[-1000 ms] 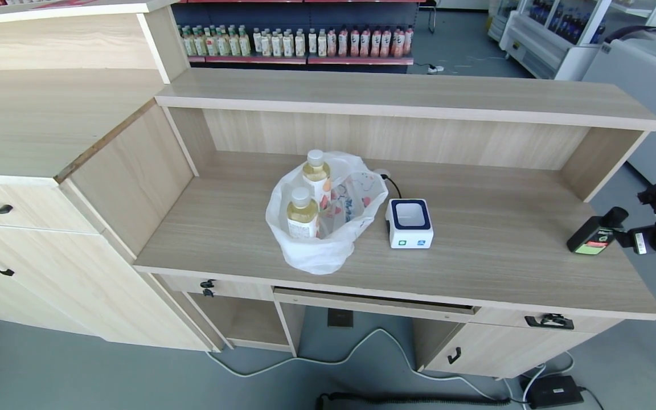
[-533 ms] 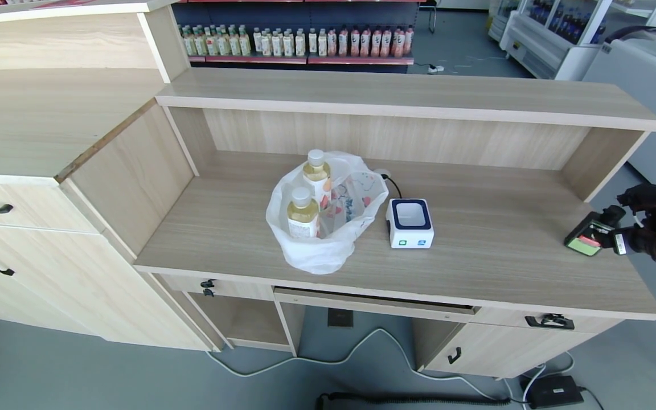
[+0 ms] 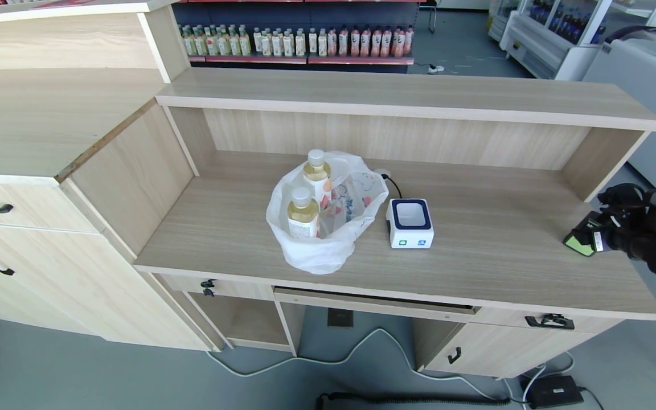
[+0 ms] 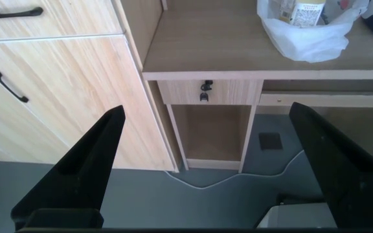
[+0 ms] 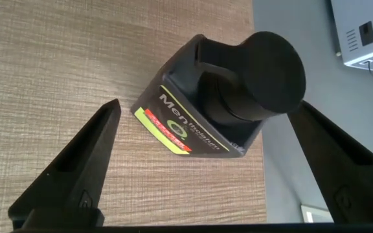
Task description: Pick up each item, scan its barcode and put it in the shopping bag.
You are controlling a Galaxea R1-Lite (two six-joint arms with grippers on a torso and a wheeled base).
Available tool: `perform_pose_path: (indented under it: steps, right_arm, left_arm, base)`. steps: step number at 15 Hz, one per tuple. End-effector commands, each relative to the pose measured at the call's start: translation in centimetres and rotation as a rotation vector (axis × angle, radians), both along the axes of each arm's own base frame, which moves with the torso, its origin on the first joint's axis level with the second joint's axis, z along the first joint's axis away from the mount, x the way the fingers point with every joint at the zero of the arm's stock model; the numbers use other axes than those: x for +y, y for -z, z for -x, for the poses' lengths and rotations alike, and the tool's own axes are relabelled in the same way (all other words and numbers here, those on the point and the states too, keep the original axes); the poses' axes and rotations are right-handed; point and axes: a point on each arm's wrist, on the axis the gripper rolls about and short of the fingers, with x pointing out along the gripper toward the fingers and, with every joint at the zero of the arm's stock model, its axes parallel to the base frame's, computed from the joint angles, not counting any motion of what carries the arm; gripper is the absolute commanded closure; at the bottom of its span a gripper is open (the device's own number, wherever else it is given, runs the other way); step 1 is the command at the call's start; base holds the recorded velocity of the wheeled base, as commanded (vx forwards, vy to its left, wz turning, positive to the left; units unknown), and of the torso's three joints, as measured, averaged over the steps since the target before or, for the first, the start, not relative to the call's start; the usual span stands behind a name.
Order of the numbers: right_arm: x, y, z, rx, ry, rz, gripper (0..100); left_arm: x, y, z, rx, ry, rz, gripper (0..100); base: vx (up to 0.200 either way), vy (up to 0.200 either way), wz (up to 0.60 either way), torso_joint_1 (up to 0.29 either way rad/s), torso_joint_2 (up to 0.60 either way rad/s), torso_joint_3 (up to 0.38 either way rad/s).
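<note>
Two bottles are placed in the shopping bag by the scanner; one dark bottle is left at the right end of the counter — straddled, not yet gripped, by the spread right gripper — and the left gripper is seen open too

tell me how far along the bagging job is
Done: two bottles stand in the shopping bag. In hand: the right gripper, open, straddles a black container with a green label at the counter's right end, not yet gripping it. Left: lift it, scan it at the scanner beside the bag, then bag it. The left gripper hangs open, holding nothing.
</note>
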Motion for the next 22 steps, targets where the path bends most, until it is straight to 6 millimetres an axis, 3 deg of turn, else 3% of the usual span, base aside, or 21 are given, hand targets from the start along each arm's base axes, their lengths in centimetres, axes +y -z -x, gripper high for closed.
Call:
perform_pose_path:
  steps: [1,9,18,19,22]
  right_arm:
    - [0.3,0.6,-0.5,0.001,-0.01,-0.002,0]
    - [-0.2,1.6,-1.9,-0.009,-0.013,0.002,0]
    - [0.5,2.6,-3.1,-0.008,-0.038,0.0,0]
    - [0.8,2.7,-3.2,-0.007,-0.044,-0.001,100]
    - [1.4,2.5,-3.4,-0.012,-0.056,0.007,100]
  left_arm:
    - [0.0,0.0,0.0,-0.001,0.0,0.0,0]
    - [0.0,0.0,0.0,-0.001,0.0,0.0,0]
    - [0.0,0.0,0.0,-0.001,0.0,0.0,0]
    - [0.0,0.0,0.0,-0.001,0.0,0.0,0]
    - [0.0,0.0,0.0,-0.001,0.0,0.0,0]
  base:
    - [0.0,0.0,0.0,0.0,0.0,0.0]
    - [0.0,0.0,0.0,0.0,0.0,0.0]
    - [0.0,0.0,0.0,0.0,0.0,0.0]
    - [0.0,0.0,0.0,0.0,0.0,0.0]
    - [0.0,0.0,0.0,0.0,0.0,0.0]
